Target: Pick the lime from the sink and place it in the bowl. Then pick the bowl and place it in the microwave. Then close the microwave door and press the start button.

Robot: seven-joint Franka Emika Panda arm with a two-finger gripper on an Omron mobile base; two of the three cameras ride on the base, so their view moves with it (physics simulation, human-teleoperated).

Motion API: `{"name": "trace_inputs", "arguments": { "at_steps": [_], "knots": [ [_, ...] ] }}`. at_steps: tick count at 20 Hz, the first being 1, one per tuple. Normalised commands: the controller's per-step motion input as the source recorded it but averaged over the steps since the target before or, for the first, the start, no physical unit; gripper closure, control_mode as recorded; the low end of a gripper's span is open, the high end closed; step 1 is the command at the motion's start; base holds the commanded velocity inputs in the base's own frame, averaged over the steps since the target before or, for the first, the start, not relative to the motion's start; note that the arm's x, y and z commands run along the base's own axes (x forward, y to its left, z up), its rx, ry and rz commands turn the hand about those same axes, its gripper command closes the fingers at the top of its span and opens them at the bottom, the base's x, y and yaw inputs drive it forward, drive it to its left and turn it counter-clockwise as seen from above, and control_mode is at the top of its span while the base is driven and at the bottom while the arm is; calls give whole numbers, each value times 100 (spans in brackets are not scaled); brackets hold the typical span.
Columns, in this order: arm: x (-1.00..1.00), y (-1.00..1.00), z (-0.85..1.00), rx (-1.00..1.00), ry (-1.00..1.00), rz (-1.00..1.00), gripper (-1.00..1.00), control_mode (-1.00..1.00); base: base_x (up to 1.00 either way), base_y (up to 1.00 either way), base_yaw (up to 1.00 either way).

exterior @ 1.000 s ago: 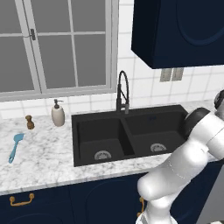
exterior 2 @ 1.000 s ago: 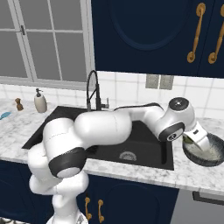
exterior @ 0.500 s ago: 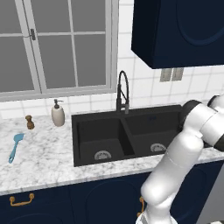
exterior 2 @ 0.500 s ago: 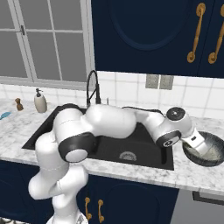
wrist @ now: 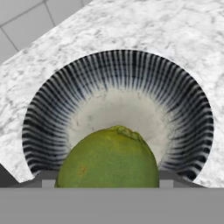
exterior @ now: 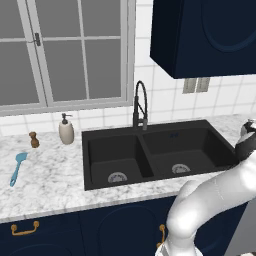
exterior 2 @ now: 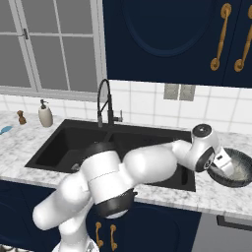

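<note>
Marble counter [exterior 2: 206, 193] right of the sink [exterior 2: 69, 142] carries the bowl [exterior 2: 240, 170], and while the right base view shows the gripper [exterior 2: 224, 165] reaching over its rim, the hand view shows the lime [wrist: 108, 158] pinched between the jaws above the bowl's pale floor.

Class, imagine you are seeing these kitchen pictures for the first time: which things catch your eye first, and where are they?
In the hand view, a green lime looms large directly over the striped bowl. From the right base view, the white arm stretches across the black sink to that bowl on the marble counter, right of the sink.
</note>
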Motion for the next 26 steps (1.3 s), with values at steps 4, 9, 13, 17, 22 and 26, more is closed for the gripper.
{"name": "trace_inputs", "arguments": {
  "at_steps": [4,9,13,17,22,26],
  "knots": [
    [10,-31,0,7,0,0,100,-100,0,0,0],
    [1,-37,-6,7,0,0,100,-100,0,0,0],
    [0,-20,-19,2,0,0,100,-100,0,0,0],
    [1,-6,-26,0,0,0,100,-100,0,0,0],
    [4,-12,-21,1,0,0,100,-100,0,0,0],
    [6,-9,-22,1,0,0,100,-100,0,0,0]
  ]
}}
